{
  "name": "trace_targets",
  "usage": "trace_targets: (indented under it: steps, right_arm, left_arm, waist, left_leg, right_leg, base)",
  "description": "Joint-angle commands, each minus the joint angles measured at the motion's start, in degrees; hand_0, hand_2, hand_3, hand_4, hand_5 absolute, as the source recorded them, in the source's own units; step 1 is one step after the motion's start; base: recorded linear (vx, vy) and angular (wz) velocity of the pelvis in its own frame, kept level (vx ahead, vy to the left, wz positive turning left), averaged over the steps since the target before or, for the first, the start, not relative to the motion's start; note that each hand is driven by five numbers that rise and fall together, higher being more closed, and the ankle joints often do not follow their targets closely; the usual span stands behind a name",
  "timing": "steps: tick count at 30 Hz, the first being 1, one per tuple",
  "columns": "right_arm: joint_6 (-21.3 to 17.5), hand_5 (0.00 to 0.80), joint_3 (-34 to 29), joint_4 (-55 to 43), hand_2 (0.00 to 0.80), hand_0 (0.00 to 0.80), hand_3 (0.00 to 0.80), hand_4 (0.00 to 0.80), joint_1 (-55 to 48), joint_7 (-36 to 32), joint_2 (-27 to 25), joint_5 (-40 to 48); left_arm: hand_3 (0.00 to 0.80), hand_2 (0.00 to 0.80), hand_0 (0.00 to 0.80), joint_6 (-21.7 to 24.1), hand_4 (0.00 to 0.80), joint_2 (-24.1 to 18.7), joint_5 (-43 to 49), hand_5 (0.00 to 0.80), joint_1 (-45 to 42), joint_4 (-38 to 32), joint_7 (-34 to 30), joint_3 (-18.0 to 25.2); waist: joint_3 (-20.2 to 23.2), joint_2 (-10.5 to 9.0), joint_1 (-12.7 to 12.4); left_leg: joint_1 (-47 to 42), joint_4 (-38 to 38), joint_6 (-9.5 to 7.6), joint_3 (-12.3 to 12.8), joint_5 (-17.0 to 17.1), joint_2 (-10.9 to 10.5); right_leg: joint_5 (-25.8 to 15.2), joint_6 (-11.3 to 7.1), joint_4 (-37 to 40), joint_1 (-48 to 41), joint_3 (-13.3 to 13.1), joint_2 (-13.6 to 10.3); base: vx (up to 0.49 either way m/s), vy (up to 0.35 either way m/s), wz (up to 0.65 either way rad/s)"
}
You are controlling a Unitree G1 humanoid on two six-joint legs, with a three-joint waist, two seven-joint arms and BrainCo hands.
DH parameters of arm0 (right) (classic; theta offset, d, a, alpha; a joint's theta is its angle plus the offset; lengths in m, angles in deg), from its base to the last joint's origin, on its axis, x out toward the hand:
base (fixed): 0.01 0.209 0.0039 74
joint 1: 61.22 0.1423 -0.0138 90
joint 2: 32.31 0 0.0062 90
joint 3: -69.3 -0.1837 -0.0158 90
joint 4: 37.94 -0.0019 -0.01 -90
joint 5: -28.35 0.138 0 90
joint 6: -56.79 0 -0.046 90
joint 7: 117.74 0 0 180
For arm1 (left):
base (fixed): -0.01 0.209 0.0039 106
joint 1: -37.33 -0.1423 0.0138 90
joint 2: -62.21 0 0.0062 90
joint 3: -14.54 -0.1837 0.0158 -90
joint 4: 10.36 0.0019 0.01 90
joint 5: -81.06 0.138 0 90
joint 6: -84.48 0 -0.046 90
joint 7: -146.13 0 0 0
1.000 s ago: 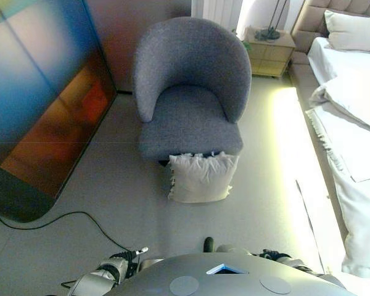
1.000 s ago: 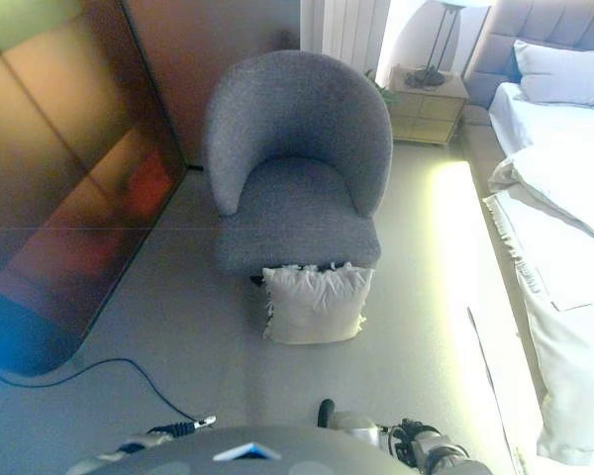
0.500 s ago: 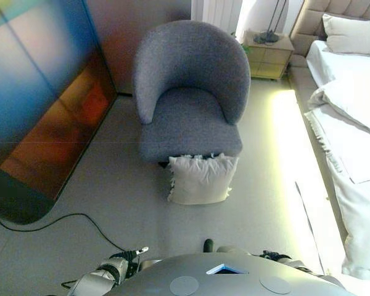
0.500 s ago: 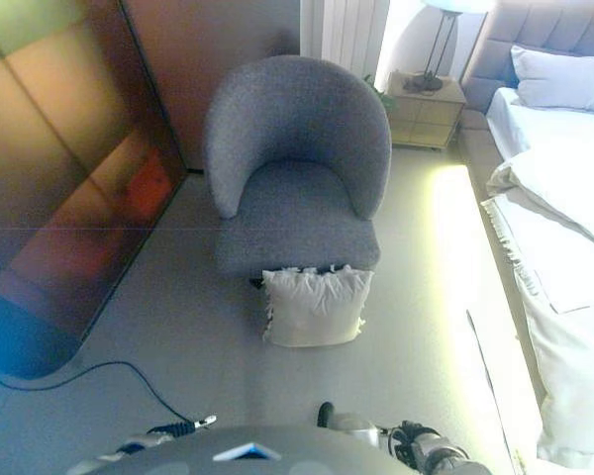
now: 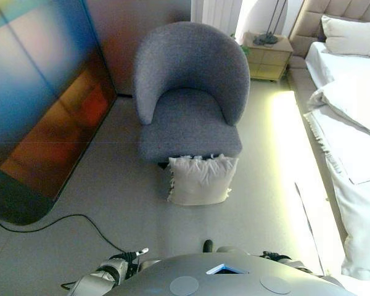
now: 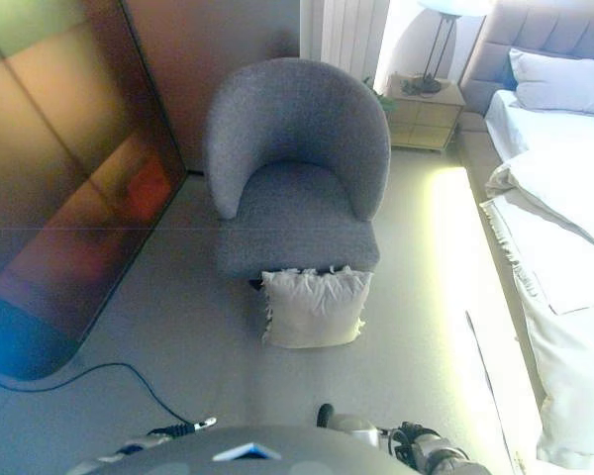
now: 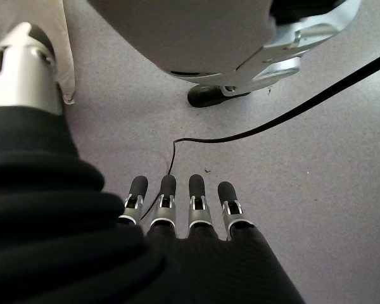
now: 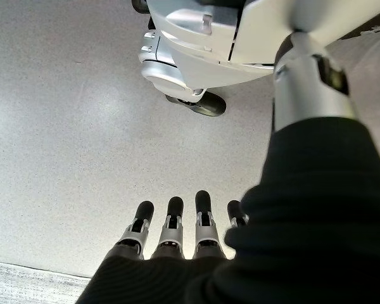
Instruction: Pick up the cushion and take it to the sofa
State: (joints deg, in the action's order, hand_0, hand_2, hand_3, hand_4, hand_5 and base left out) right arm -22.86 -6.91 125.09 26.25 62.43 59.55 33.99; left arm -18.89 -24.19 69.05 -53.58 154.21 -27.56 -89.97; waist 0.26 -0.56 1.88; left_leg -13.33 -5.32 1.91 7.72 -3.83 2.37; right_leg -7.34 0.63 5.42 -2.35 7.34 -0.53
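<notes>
A cream cushion (image 5: 200,180) with a frilled top edge stands on the grey floor, leaning against the front of the grey armchair (image 5: 191,92). It lies ahead of me, well apart from both hands. My left hand (image 7: 177,206) hangs low at my side, fingers straight, pointing at the floor and holding nothing. My right hand (image 8: 185,225) hangs the same way on the other side, fingers straight and empty. Both hands show partly in the eye views, at the bottom edge.
A bed (image 5: 351,142) with white bedding and a pillow (image 5: 351,36) runs along the right. A bedside table (image 5: 268,54) with a lamp stands behind the armchair's right side. A large glossy dark panel (image 5: 37,105) fills the left.
The whole picture has shifted slightly, so the camera moved. The cushion, the armchair and both hands keep their places.
</notes>
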Motion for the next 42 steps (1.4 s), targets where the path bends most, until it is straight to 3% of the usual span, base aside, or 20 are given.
trace_targets:
  steps: [1,10,12,14,16,18,20,23,25,28,32,36,40,41,42]
  right_arm:
    - [-0.4,0.000,0.5,4.0,0.000,0.000,0.000,0.000,3.9,-0.4,1.6,-0.4]
    - [0.2,0.000,0.6,3.6,0.000,0.000,0.000,0.000,4.6,0.2,1.7,0.8]
    - [0.4,0.000,0.8,3.6,0.000,0.000,0.000,0.000,5.0,0.0,1.7,0.6]
    - [1.4,0.000,1.2,3.0,0.000,0.000,0.000,0.000,5.8,-0.3,1.1,-0.1]
    - [2.5,0.000,1.7,2.6,0.000,0.000,0.000,0.000,6.5,-0.5,0.4,-0.4]
    - [3.0,0.000,2.1,2.5,0.000,0.000,0.000,0.000,6.9,-0.8,-0.2,0.1]
    - [2.1,0.000,1.8,2.7,0.000,0.000,0.000,0.000,7.0,-1.1,-0.4,-0.2]
    - [1.1,0.000,0.9,3.5,0.000,0.000,0.000,0.000,6.6,-1.5,-0.6,-1.8]
    - [0.6,0.000,0.4,3.9,0.000,0.000,0.000,0.000,6.2,-1.4,-0.7,-1.8]
    - [0.9,0.000,0.1,4.9,0.000,0.000,0.000,0.000,6.0,-1.9,-0.6,-2.3]
    - [3.0,0.000,0.7,5.8,0.000,0.000,0.000,0.000,5.5,-1.9,0.0,-1.2]
    - [4.7,0.000,-0.7,6.6,0.000,0.000,0.000,0.000,4.8,-1.7,0.0,-0.2]
    - [3.1,0.000,-3.2,5.9,0.000,0.000,0.000,0.000,4.4,-0.6,0.5,1.4]
    - [2.7,0.000,-3.9,4.5,0.000,0.000,0.000,0.000,4.1,-0.6,0.7,0.5]
    - [2.7,0.000,-4.0,3.9,0.000,0.000,0.000,0.000,4.0,-0.3,0.9,0.0]
  left_arm:
    - [0.000,0.000,0.000,-0.8,0.000,1.2,1.4,0.000,2.7,2.2,0.3,0.3]
    - [0.000,0.000,0.000,-1.1,0.000,0.6,1.6,0.000,3.2,2.0,0.9,0.3]
    - [0.000,0.000,0.000,-0.7,0.000,0.8,1.2,0.000,3.2,1.7,1.6,0.6]
    - [0.000,0.000,0.000,0.8,0.000,0.9,-1.0,0.000,3.4,1.3,2.8,1.3]
    - [0.000,0.000,0.000,1.8,0.000,1.1,-2.5,0.000,3.2,1.2,3.3,2.2]
    - [0.000,0.000,0.000,1.8,0.000,1.1,-4.0,0.000,2.9,0.9,2.5,3.0]
    - [0.000,0.000,0.000,2.2,0.000,1.1,-4.3,0.000,2.2,0.9,3.1,3.4]
    - [0.000,0.000,0.000,1.8,0.000,0.6,-3.4,0.000,1.2,1.2,3.0,3.7]
    - [0.000,0.000,0.000,1.4,0.000,0.4,-2.8,0.000,0.6,1.6,2.4,3.3]
    - [0.000,0.000,0.000,1.1,0.000,0.4,-2.9,0.000,-0.2,2.0,1.6,2.4]
    - [0.000,0.000,0.000,0.1,0.000,0.8,-3.2,0.000,-0.7,2.5,1.1,2.6]
    - [0.000,0.000,0.000,-0.8,0.000,0.7,-2.8,0.000,-1.0,3.5,0.4,3.4]
    - [0.000,0.000,0.000,-0.7,0.000,-0.3,-1.9,0.000,-0.6,3.7,-1.0,5.2]
    - [0.000,0.000,0.000,0.4,0.000,-1.0,-2.2,0.000,-0.3,3.0,-1.9,5.1]
    - [0.000,0.000,0.000,1.0,0.000,-1.2,-2.6,0.000,0.1,2.6,-2.2,5.0]
  waist:
    - [-2.4,-1.27,-0.5]
    - [-3.2,-1.86,0.0]
    - [-3.8,-2.76,-0.1]
    - [-5.4,-4.43,-0.6]
    - [-7.2,-5.06,-1.4]
    - [-8.9,-4.55,-2.5]
    - [-9.9,-3.54,-3.8]
    - [-9.5,-2.18,-4.2]
    - [-9.0,-1.23,-4.5]
    - [-7.6,0.34,-5.3]
    - [-6.5,0.43,-6.3]
    - [-5.5,-0.08,-7.1]
    - [-5.0,-2.37,-6.9]
    - [-4.6,-4.10,-7.0]
    - [-4.3,-4.53,-7.3]
  left_leg:
    - [3.3,0.3,-3.31,1.4,-3.7,-3.3]
    - [3.3,1.9,-3.24,1.3,-3.9,-2.3]
    - [5.2,8.1,-2.84,2.4,-5.3,-1.0]
    - [11.0,21.6,-3.21,3.2,-8.0,1.0]
    - [17.6,34.0,-4.03,1.7,-6.6,2.1]
    - [22.2,38.1,-4.69,-0.9,-4.9,1.0]
    - [24.3,32.8,-4.22,-2.1,-3.0,-1.3]
    - [24.3,23.0,-2.69,0.1,-1.4,-2.2]
    - [24.2,15.4,-1.71,0.9,1.4,-2.9]
    - [24.2,4.7,-0.60,0.8,6.9,-2.4]
    - [26.3,0.3,0.51,-1.3,7.4,-1.9]
    - [27.7,0.3,0.23,-1.6,7.9,-1.0]
    - [29.3,11.8,-1.99,-1.1,5.9,-2.8]
    - [29.4,15.0,-3.46,-0.9,3.0,-4.9]
    - [29.1,15.0,-4.44,-0.9,2.3,-5.7]
  right_leg:
    - [10.9,-4.89,-0.4,-5.8,-0.5,-1.0]
    - [12.4,-3.68,-2.6,-5.2,-2.3,0.4]
    - [12.4,-3.12,-3.7,-4.4,-2.3,0.0]
    - [12.6,-1.57,-5.6,-3.1,-2.3,-0.8]
    - [12.3,-0.09,-7.5,-2.2,-3.2,-0.3]
    - [13.0,0.76,-9.5,-2.5,-4.9,0.7]
    - [15.3,0.50,-10.9,-4.2,-6.0,1.8]
    - [18.6,-0.13,-11.5,-6.9,-5.6,3.1]
    - [20.9,-0.34,-12.5,-8.9,-5.6,4.0]
    - [24.4,-0.01,-14.0,-12.0,-7.0,6.2]
    - [28.8,-0.13,-16.0,-15.7,-8.5,6.6]
    - [31.8,-0.45,-19.7,-18.2,-8.3,5.0]
    - [23.6,-5.24,-29.3,-16.3,-5.3,-0.5]
    - [19.3,-7.32,-32.9,-16.5,-4.0,-3.4]
    - [16.2,-8.64,-36.3,-15.8,-3.6,-4.3]
  base:
    - [0.054,-0.047,0.01]
    - [0.055,-0.095,0.00]
    - [0.029,-0.172,0.00]
    - [-0.007,-0.236,-0.14]
    - [0.000,-0.208,-0.29]
    - [0.082,-0.093,-0.44]
    - [0.213,0.001,-0.49]
    - [0.284,0.024,-0.48]
    - [0.452,0.056,-0.39]
    - [0.537,0.063,0.58]
    - [0.590,0.098,0.01]
    - [0.775,0.201,-0.20]
    - [0.756,0.247,-0.36]
    - [0.690,0.213,-0.02]
    - [0.785,0.226,-0.13]
